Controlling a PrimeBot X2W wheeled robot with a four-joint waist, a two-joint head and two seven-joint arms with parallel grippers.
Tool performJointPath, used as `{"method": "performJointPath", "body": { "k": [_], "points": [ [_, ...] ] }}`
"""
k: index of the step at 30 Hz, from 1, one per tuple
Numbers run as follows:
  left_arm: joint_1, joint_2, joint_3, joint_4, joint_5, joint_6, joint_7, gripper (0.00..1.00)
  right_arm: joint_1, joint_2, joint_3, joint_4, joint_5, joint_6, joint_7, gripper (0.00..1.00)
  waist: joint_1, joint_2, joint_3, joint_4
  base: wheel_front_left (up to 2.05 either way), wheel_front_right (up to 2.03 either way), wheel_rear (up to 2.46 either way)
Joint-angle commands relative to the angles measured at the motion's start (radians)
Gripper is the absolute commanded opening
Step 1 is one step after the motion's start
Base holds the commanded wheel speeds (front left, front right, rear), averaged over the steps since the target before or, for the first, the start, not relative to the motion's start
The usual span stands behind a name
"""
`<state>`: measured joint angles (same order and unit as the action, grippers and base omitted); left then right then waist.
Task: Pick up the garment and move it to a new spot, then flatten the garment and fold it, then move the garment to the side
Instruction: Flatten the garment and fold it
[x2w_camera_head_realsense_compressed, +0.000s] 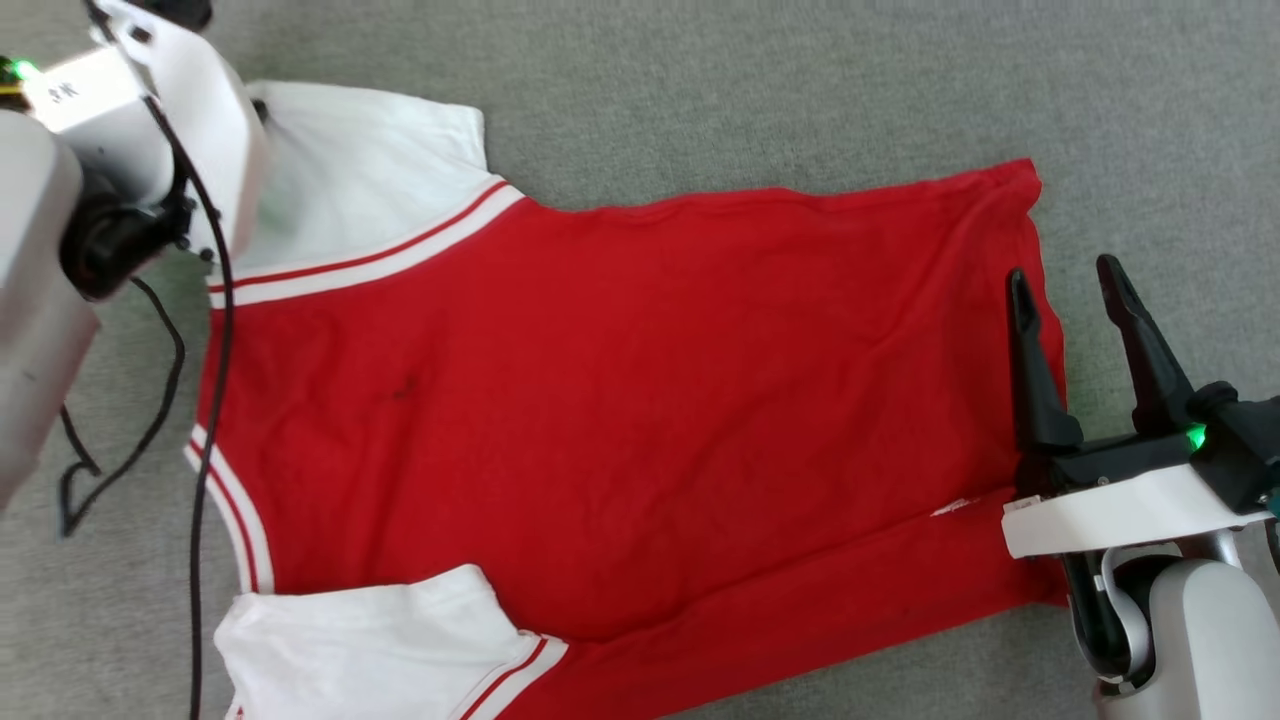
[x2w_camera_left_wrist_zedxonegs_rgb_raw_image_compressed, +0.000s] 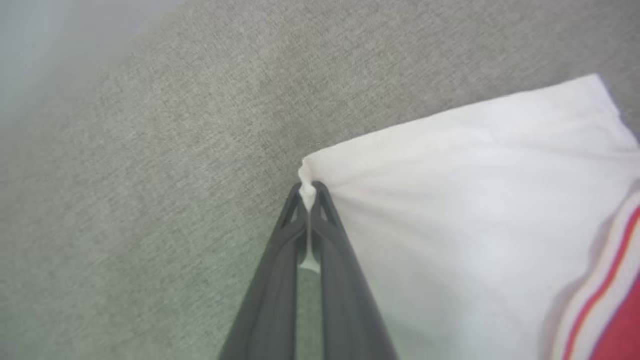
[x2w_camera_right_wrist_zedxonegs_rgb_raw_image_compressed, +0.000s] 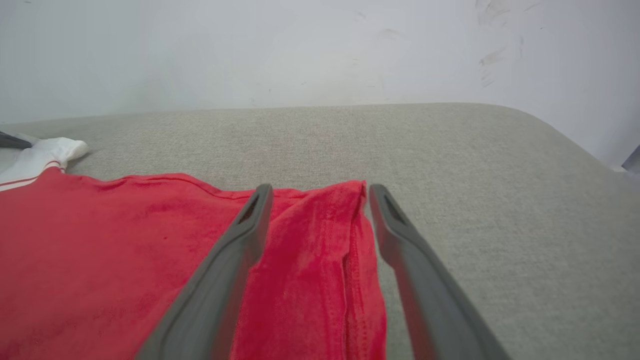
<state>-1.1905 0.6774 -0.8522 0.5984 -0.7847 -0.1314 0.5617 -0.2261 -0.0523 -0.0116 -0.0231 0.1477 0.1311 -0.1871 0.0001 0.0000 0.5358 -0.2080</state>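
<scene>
The garment (x2w_camera_head_realsense_compressed: 620, 380) lies spread flat on the grey fabric surface (x2w_camera_head_realsense_compressed: 800, 90). In the head view my left arm (x2w_camera_head_realsense_compressed: 190, 130) covers the corner of its white sleeve (x2w_camera_head_realsense_compressed: 370, 170), but the left wrist view shows my left end effector (x2w_camera_left_wrist_zedxonegs_rgb_raw_image_compressed: 307, 192) pinched shut on that corner, a nub of white cloth between the fingertips. My right end effector (x2w_camera_head_realsense_compressed: 1062, 270) stands wide open and empty at the garment's hem, one finger over red cloth, the other just past the edge; its wrist view adds a pale wall (x2w_camera_right_wrist_zedxonegs_rgb_raw_image_compressed: 300, 50) beyond the garment.
</scene>
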Motion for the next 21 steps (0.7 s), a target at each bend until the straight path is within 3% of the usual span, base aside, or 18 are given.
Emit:
{"method": "performJointPath", "body": {
  "k": [1, 9, 14, 21],
  "points": [
    [0.021, -0.008, -0.004, -0.003, -0.003, 0.002, -0.045, 0.00, -0.009, 0.003, -0.001, 0.005, -0.008, -0.001, 0.007, 1.00, -0.0001, 0.0000, -0.027, 0.016, 0.00, 0.00, 0.00],
    [0.063, -0.037, -0.008, -0.029, -0.005, 0.002, -0.241, 0.00, 0.014, -0.031, -0.053, 0.028, -0.053, -0.001, 0.127, 1.00, -0.0001, 0.0000, -0.138, 0.069, 0.00, 0.00, 0.00],
    [0.118, -0.040, -0.034, -0.104, 0.002, 0.003, -0.300, 0.00, -0.033, -0.097, -0.082, 0.037, -0.069, -0.001, 0.300, 1.00, -0.0001, 0.0000, -0.185, 0.113, 0.00, 0.00, 0.00],
    [0.192, -0.024, -0.045, -0.260, 0.013, 0.044, -0.341, 0.00, -0.140, -0.225, -0.066, 0.088, -0.003, -0.001, 0.602, 1.00, -0.0001, 0.0000, -0.207, 0.177, 0.00, 0.00, 0.00]
  ]
}}
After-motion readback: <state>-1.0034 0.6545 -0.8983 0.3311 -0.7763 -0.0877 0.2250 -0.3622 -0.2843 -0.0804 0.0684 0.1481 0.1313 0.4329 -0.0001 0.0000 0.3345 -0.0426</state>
